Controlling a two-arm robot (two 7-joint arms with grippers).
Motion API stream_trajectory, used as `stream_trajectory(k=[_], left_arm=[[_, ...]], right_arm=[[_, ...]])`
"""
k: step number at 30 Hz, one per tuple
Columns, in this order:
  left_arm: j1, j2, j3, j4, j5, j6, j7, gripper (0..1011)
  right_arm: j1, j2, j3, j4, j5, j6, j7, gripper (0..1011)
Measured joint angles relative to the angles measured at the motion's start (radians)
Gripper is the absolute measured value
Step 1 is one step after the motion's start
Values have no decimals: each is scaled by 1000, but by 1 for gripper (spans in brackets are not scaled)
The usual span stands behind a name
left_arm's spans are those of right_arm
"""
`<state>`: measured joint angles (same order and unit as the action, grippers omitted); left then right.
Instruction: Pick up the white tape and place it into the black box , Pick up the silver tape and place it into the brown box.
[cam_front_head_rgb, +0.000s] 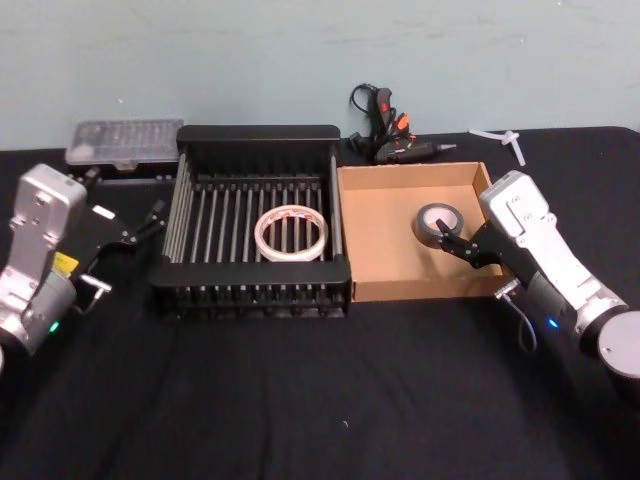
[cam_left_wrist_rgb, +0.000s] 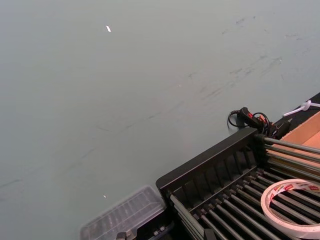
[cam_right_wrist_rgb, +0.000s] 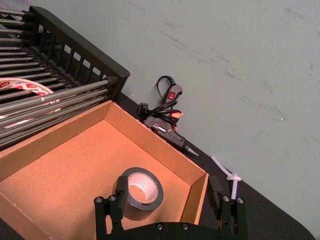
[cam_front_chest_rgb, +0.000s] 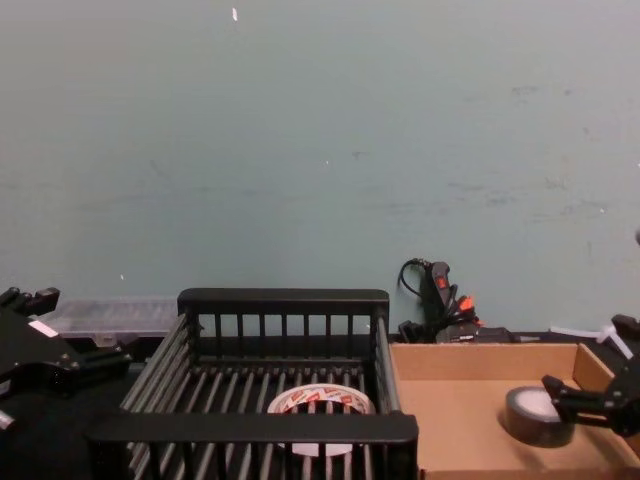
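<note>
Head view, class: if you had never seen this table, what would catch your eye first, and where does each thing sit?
First, the white tape, lying flat on the barred floor of the black box at the table's middle. Next, the silver tape in the brown box just to its right, with the right gripper open beside it. The left gripper is left of the black box, open.

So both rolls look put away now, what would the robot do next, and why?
Probably lift the right gripper up and back out of the brown box. Its fingers are spread open, the silver tape lies on the box floor, and the white tape already rests in the black box. The left gripper sits beside the crate.
</note>
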<state>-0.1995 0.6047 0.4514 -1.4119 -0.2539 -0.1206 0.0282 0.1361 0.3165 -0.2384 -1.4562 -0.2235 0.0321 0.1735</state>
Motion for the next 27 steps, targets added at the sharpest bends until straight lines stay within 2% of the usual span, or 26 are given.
stream_trajectory(k=[27], left_arm=[[0, 0, 0, 0, 0, 0, 0, 1001]], right_arm=[[0, 1, -1, -2, 2, 0, 0, 1002]])
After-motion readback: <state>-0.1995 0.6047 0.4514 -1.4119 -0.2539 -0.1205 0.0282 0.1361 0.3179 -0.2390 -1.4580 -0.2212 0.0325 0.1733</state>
